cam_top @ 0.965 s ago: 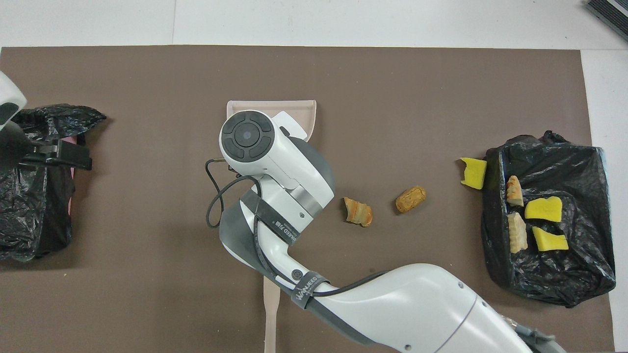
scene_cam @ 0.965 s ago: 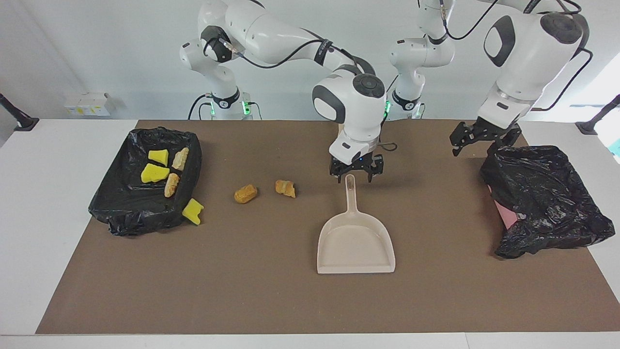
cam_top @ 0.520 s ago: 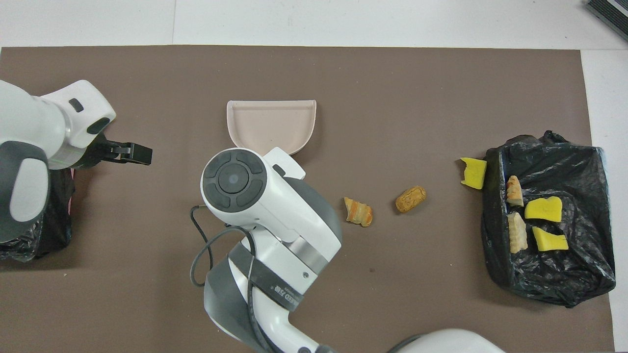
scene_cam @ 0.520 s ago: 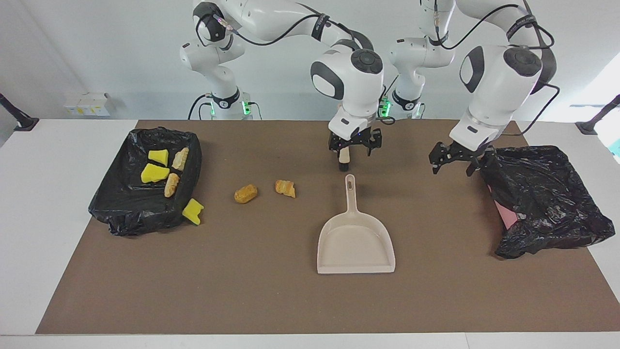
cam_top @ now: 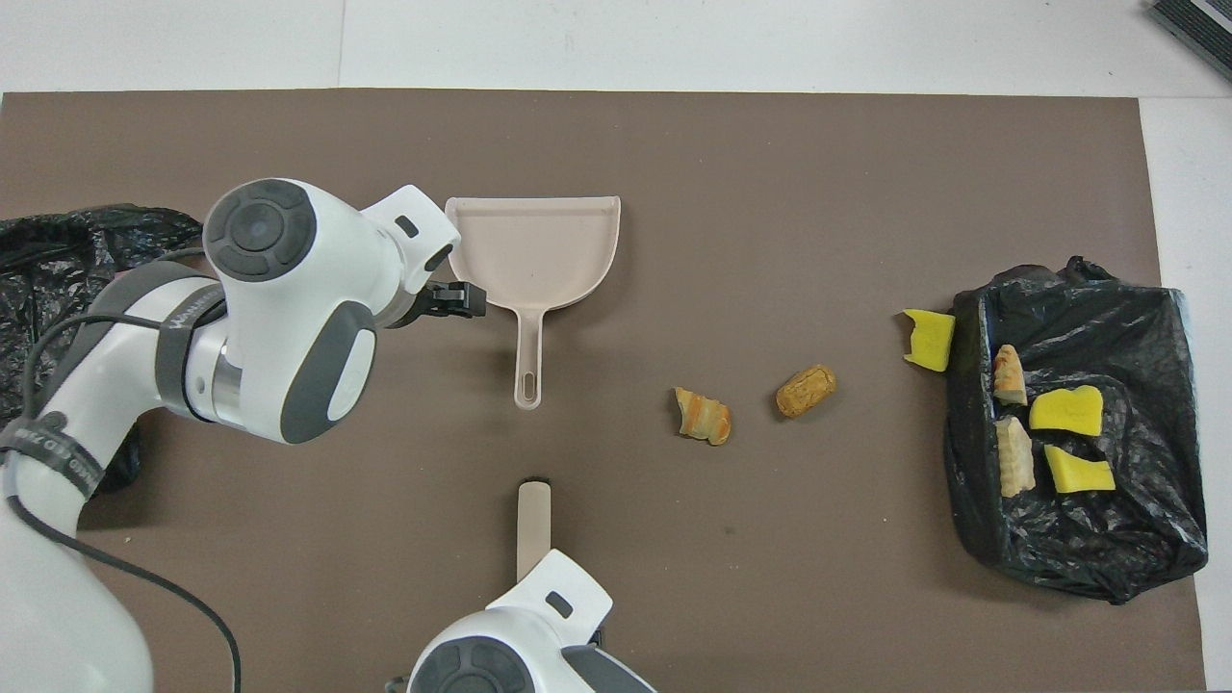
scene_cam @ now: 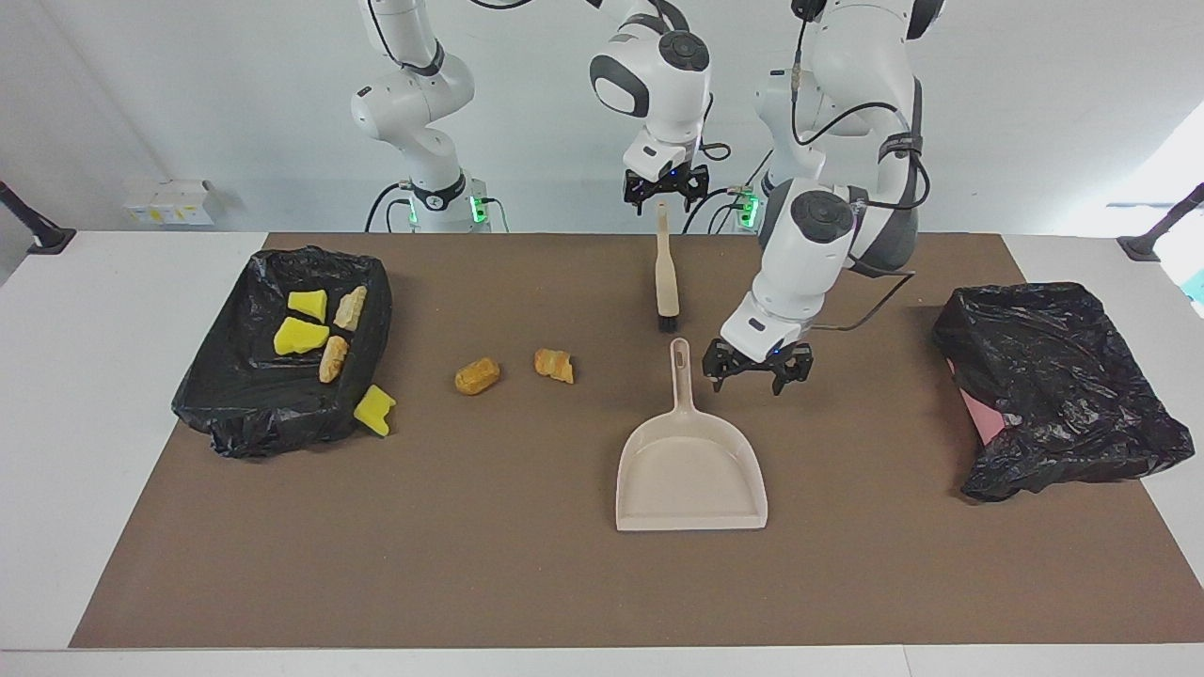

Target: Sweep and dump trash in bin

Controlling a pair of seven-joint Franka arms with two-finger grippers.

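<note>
1. My left gripper (scene_cam: 757,367): low over the brown mat (scene_cam: 470,564), jaws apart, holding nothing.
2. Beige dustpan (scene_cam: 689,470): flat on the mat. Its handle lies just beside my left gripper, toward the right arm's end, not touching it. The pan's open mouth points away from the robots.
3. My right gripper (scene_cam: 666,188): raised over the robots' edge of the mat, above the handle of the brush (scene_cam: 666,273). I cannot tell whether it grips the handle.
4. Brush: flat on the mat, dark bristle end close to the tip of the dustpan handle.
5. Trash, loose: two tan lumps (scene_cam: 477,375) (scene_cam: 554,365) on the mat, well apart from my left gripper, toward the right arm's end, past the dustpan handle.
6. Trash, loose: one yellow wedge (scene_cam: 374,410) against the outside of the black-lined bin (scene_cam: 282,414).
7. Trash, binned: two yellow wedges (scene_cam: 299,324) and two tan pieces (scene_cam: 333,358) in that bin, at the right arm's end of the table.
8. Second black bag (scene_cam: 1063,376): crumpled, at the left arm's end, near my left gripper but apart from it.
</note>
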